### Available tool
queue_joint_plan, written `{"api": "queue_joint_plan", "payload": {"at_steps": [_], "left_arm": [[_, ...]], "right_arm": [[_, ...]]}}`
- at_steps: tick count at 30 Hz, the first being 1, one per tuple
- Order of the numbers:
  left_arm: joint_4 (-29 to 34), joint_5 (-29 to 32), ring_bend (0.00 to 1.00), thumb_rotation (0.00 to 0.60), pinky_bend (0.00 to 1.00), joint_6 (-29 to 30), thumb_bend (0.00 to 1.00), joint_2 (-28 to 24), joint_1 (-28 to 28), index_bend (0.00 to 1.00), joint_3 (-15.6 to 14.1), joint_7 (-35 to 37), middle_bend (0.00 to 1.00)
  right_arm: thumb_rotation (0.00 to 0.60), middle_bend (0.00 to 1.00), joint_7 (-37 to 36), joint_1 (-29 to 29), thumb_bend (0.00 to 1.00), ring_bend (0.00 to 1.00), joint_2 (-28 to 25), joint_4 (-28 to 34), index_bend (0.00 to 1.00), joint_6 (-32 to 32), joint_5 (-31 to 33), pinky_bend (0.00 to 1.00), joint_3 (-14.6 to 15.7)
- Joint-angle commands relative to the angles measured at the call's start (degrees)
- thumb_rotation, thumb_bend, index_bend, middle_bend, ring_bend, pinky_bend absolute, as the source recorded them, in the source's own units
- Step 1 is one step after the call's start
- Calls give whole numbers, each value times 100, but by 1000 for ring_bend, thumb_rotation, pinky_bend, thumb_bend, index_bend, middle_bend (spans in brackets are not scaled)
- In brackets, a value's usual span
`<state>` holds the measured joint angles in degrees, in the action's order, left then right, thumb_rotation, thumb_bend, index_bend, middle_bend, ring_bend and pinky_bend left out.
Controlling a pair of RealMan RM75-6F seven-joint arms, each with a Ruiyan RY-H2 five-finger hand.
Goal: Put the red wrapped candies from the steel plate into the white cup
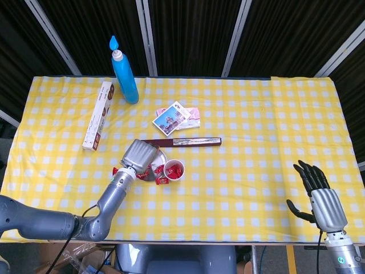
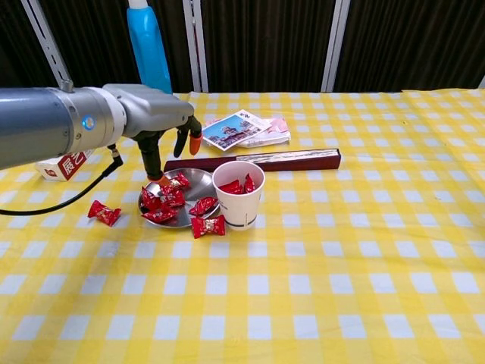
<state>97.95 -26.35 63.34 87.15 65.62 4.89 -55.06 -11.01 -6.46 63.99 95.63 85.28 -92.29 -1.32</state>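
Observation:
The steel plate (image 2: 198, 182) holds several red wrapped candies (image 2: 162, 202). Touching its right side stands the white cup (image 2: 239, 199), upright, with red candies (image 2: 236, 186) inside. One candy (image 2: 207, 225) lies on the cloth in front of the plate and cup, and another (image 2: 104, 212) lies further left. My left hand (image 2: 161, 120) hovers over the plate's left half, fingers apart and hanging down, holding nothing. In the head view it (image 1: 138, 155) hides most of the plate (image 1: 160, 161), left of the cup (image 1: 174, 170). My right hand (image 1: 319, 197) is held open above the table's near right edge.
A dark long box (image 2: 258, 160) lies just behind the plate and cup. Picture cards (image 2: 236, 129) lie behind it. A blue bottle (image 1: 124, 74) and a long white box (image 1: 98, 115) are at the far left. Yellow checked cloth covers the table.

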Motion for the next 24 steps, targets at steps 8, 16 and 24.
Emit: {"api": "queue_joint_plan", "payload": {"at_steps": [8, 16, 24], "left_arm": [[-149, 194, 887, 600, 981, -63, 242, -61, -143, 377, -244, -82, 424], [-216, 138, 921, 600, 981, -39, 244, -120, -287, 381, -415, -67, 712], [-139, 277, 959, 600, 987, -25, 244, -399, -502, 398, -588, -21, 899]], "right_arm": [[600, 0, -3, -5, 388, 0, -4, 1, 0, -14, -3, 0, 4], [600, 0, -26, 2, 387, 0, -15, 4, 0, 5, 2, 0, -4], [600, 0, -17, -5, 388, 0, -9, 5, 0, -2, -15, 0, 1]]}}
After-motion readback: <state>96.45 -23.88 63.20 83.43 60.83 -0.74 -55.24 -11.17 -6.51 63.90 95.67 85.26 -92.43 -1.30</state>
